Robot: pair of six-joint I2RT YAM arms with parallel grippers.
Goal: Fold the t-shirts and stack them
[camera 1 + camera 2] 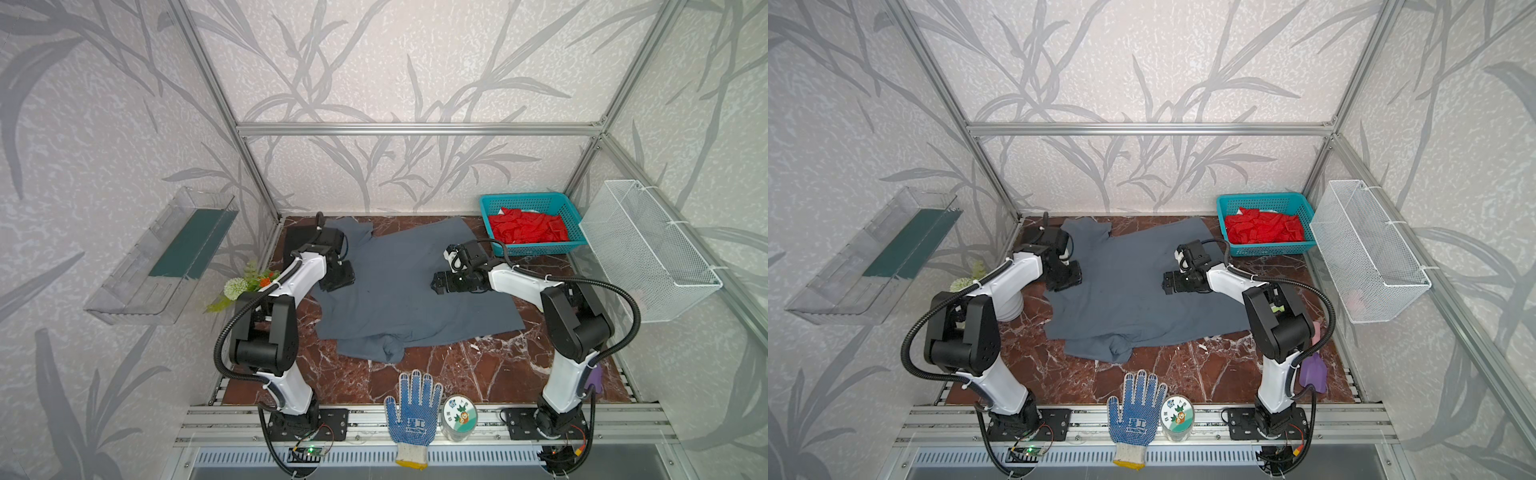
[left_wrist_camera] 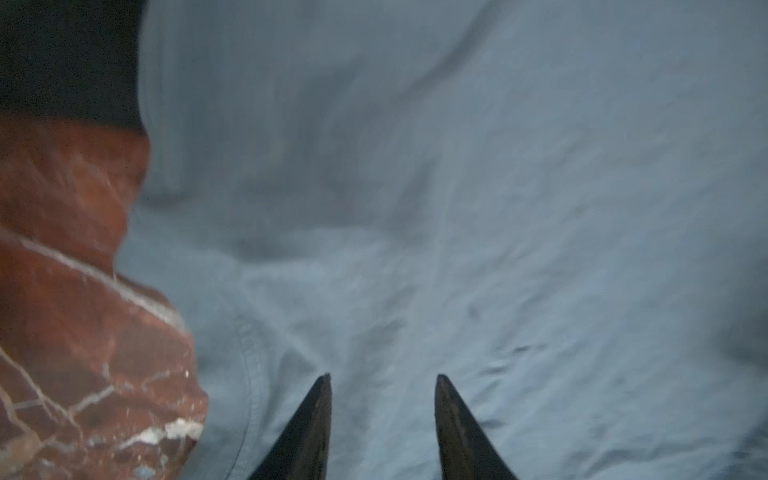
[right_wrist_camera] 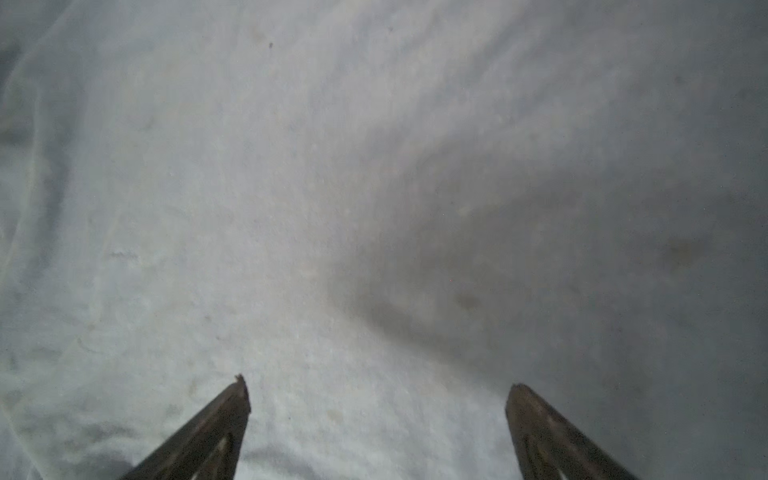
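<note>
The slate grey t-shirt [image 1: 395, 282] [image 1: 1121, 286] lies spread and partly folded on the red marble table [image 1: 457, 365]. A doubled edge of it lies nearest the front. A black t-shirt [image 1: 297, 237] [image 2: 66, 58] shows as a dark patch at the back left, mostly hidden by my left arm. My left gripper [image 1: 332, 286] [image 2: 383, 378] points down over the grey shirt's left edge, jaws apart with only flat cloth [image 2: 457, 208] beneath. My right gripper [image 1: 434, 286] [image 3: 376, 384] hovers low over the shirt's right half [image 3: 291, 208], wide open and empty.
A teal basket [image 1: 536, 249] of red cloth stands at the back right. A white wire basket [image 1: 648, 257] hangs on the right wall and a clear tray [image 1: 162, 257] on the left. A dotted glove [image 1: 411, 411], round tin [image 1: 459, 415] and plant [image 1: 249, 286] are nearby.
</note>
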